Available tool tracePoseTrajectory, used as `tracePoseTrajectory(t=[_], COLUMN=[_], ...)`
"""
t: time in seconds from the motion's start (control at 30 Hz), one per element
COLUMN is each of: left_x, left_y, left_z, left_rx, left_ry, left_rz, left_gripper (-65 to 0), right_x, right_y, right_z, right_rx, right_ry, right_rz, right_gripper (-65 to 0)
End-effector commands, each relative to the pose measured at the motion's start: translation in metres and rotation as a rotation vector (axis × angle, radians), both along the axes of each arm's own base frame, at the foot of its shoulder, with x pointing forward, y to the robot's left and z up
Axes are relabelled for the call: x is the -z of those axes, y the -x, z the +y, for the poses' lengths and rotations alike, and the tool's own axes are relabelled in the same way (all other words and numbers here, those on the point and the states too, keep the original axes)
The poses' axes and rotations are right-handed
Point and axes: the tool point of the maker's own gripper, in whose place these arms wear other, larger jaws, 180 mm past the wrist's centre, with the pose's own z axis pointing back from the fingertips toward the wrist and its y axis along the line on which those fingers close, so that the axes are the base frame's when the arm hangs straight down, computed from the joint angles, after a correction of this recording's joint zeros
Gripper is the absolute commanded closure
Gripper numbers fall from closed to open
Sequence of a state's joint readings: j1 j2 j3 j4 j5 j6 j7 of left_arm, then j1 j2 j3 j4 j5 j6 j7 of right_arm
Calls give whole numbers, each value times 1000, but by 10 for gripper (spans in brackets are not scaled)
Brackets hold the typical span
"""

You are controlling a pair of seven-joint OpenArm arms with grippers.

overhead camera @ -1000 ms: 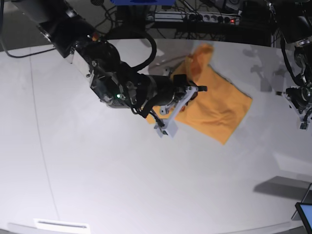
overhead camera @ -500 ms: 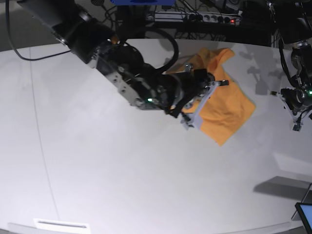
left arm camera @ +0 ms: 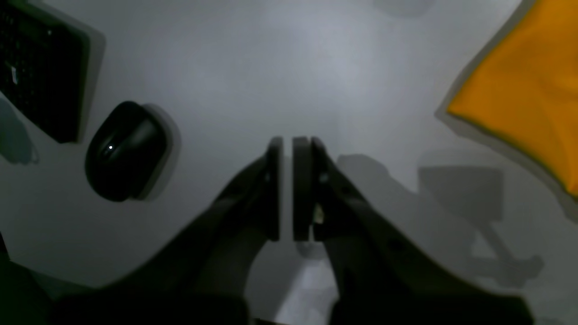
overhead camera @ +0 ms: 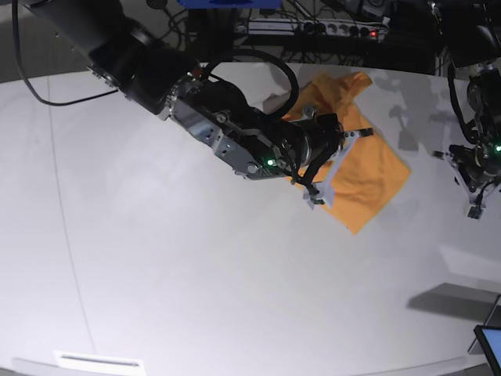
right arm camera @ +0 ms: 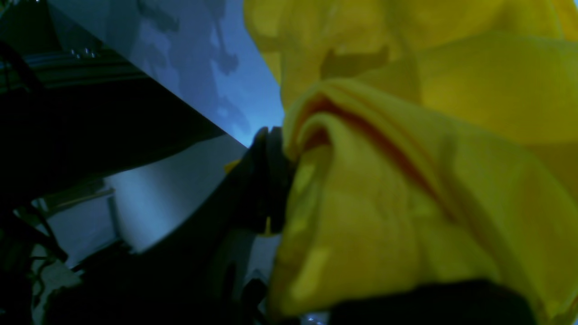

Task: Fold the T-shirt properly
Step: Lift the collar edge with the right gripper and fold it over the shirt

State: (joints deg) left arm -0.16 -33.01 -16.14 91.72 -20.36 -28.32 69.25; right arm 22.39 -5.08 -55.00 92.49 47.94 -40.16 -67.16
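One orange-yellow cloth T-shirt [overhead camera: 362, 176] lies upper right of centre on the white table [overhead camera: 156, 274]. Two grippers: right gripper [right arm camera: 275, 180] clenched on a bunched fold of it (cloth fills the wrist view); left gripper [left arm camera: 287, 189] closed, empty, beside one black rounded object [left arm camera: 124, 155].

Your right arm reaches across the pale bench [overhead camera: 196, 266] from the upper left, and its tool [overhead camera: 333, 168] sits over the near-left part of the T-shirt [overhead camera: 368, 176], hiding the cloth beneath it. The orange-yellow shirt lies partly folded, one corner pointing toward you and a bunched end rising at the back. Your left tool [overhead camera: 473, 205] hangs at the right edge, well apart from the shirt.
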Motion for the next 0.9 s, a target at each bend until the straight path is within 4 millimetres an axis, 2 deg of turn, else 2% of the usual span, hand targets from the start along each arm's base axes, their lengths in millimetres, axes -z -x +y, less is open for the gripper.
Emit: tracePoseTrajectory(t=[0.0,0.2,0.5,0.7,0.87], left_x=[-17,-19,-16,-17,-17], left_y=[-8,-9,-8,-9,-10], left_z=[8,8,7,6,6], left_rx=[2,2,2,2,2], left_ry=[-34,-34,-30,-28,-26], left_rz=[-38,-42,-38,-42,-45], left_gripper=[-44,-44,-44,-44,-44], right_x=[-17,-22,-38,-57,-59], right_y=[-4,-4,-19,-19,-16], right_z=[10,13,15,25,36], right_rx=[-23,-41,-46,-85,-129], right_ry=[-36,-37,-45,-75,-69], right_rz=[-41,-65,-120,-219,-320], right_gripper=[-3,-7,-17,-139,-221])
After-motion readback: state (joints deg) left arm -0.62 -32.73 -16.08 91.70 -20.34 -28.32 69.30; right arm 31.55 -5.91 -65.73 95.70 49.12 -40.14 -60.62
